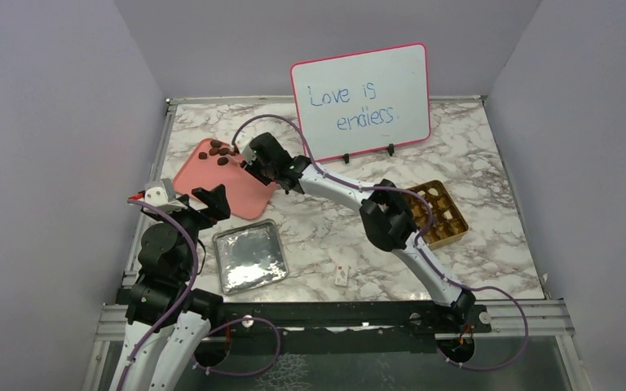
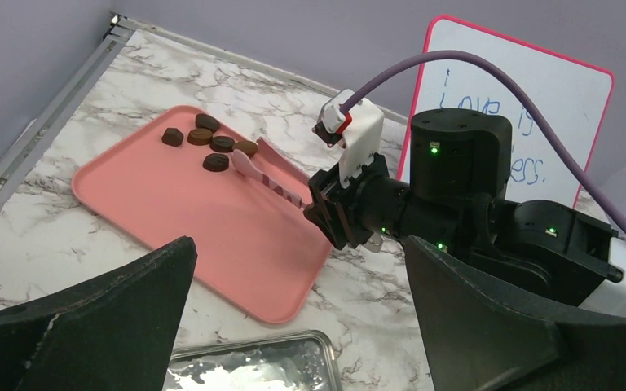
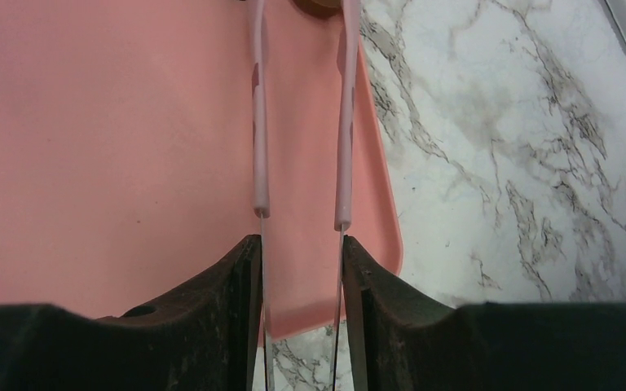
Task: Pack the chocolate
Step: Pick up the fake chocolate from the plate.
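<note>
Pink tongs (image 2: 273, 177), gripped by the right gripper (image 3: 300, 244), should be centred over one chocolate (image 2: 216, 162), upper left, before squeezing; left gripper (image 1: 210, 199) is spread open

Dark brown chocolate (image 2: 222, 143), pink tongs (image 2: 277, 181), pink tray (image 2: 212, 240), grey-veined white marble table (image 1: 473, 163)

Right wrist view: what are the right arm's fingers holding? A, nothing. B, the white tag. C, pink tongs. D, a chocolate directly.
C: the right fingers clamp pink tongs, whose tips point at the chocolate on the pink tray.
</note>
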`<state>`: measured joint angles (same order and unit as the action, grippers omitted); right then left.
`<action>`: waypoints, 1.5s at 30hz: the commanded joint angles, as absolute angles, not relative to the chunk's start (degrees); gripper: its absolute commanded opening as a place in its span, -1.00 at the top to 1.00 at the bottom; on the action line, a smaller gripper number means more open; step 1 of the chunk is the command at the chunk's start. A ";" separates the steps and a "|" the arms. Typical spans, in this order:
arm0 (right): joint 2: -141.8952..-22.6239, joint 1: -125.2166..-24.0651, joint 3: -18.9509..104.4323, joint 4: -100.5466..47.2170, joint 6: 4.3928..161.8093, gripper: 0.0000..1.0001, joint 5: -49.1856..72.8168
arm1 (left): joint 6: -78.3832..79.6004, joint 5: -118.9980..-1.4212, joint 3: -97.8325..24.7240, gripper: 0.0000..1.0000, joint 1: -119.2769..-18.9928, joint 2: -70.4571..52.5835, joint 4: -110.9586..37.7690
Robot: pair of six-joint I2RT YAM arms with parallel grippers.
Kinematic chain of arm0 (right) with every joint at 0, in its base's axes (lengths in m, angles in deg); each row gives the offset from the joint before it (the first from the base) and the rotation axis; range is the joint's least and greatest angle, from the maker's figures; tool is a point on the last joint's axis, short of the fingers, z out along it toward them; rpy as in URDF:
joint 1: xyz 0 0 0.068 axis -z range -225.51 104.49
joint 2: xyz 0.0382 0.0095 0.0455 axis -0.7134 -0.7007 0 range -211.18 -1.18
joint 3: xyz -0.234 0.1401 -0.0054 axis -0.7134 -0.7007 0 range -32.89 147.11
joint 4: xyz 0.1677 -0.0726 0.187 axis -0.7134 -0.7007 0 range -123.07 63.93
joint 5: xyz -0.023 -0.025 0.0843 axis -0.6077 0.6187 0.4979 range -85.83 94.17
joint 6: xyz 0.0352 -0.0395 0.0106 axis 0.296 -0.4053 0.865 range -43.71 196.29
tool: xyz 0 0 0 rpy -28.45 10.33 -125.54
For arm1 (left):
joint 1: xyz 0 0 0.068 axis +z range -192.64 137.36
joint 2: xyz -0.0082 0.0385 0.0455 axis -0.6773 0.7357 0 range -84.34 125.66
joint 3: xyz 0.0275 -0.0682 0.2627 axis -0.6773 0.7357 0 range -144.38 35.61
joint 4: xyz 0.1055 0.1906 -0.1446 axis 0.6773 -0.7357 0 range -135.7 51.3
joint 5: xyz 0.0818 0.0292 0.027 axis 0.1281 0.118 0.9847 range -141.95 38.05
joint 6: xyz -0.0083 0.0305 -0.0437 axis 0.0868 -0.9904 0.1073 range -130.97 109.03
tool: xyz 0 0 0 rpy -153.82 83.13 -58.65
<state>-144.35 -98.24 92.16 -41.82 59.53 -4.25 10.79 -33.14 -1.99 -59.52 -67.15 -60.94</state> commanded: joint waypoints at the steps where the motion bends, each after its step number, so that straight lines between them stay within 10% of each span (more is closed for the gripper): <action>1: -146.26 -97.47 95.34 -38.37 59.21 0.14 -8.01 | 10.25 -32.09 -3.49 -0.98 -59.33 -67.63 -60.14; 45: -145.70 -95.78 94.11 -40.53 65.56 0.40 6.01 | 10.74 -30.73 -3.63 -0.98 -59.86 -69.40 -60.90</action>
<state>-150.19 -95.40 95.94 -40.62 63.31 1.50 10.83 -32.16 -2.12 -59.63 -68.46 -61.13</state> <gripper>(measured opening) 0.323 0.990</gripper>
